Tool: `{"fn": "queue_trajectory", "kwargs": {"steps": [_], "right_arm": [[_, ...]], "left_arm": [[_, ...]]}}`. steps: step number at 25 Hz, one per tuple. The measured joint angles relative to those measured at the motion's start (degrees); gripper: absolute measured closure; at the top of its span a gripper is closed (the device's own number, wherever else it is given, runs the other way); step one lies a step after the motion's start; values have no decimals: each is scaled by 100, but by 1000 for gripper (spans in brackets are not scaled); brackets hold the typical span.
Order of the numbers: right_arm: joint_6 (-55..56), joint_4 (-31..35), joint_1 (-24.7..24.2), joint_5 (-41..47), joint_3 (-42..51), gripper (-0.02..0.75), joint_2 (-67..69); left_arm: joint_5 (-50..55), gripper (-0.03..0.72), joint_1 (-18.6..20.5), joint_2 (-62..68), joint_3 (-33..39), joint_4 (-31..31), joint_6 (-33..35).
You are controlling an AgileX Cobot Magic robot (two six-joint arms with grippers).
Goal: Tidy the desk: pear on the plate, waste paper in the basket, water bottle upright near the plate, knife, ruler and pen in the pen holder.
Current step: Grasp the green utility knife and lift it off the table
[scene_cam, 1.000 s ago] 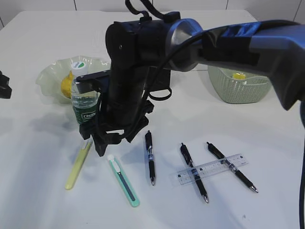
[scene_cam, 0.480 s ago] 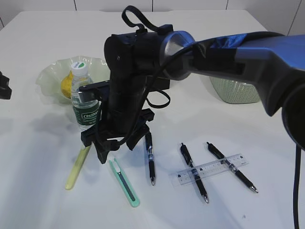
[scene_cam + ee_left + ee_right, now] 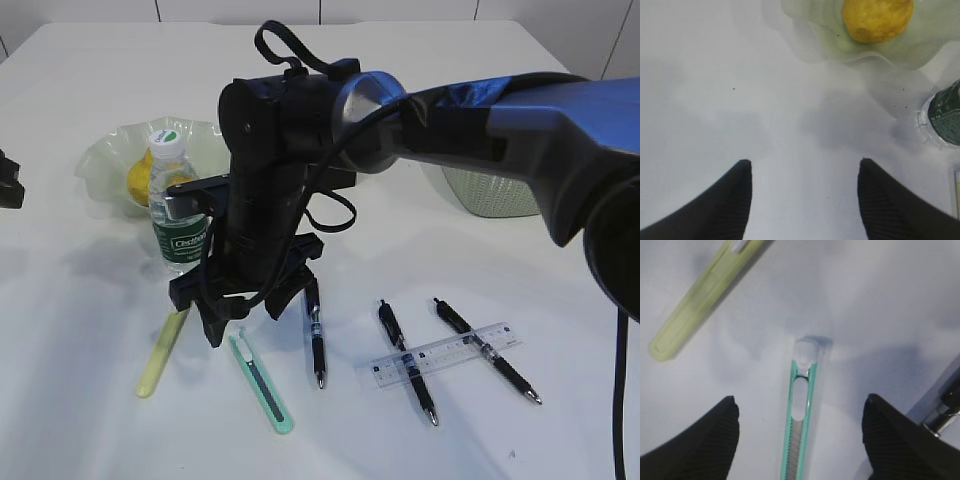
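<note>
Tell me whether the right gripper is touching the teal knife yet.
Apart. In the right wrist view, the right gripper stands open with the teal knife lying between its fingers, bare desk showing on both sides of it.

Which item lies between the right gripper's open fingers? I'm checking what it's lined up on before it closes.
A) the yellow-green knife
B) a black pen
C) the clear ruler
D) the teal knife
D: in the right wrist view the teal knife lies centred between the open fingers of the right gripper, while the yellow-green knife lies off to one side.
</note>
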Motion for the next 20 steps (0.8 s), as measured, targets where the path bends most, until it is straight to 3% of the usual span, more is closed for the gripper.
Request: {"fn": "queue_trajectory", "kwargs": {"steps": [20], "right_arm": [[68, -102, 169, 25, 0, 171, 298]], "left_arm": [[13, 223, 0, 0, 0, -10, 0]]}}
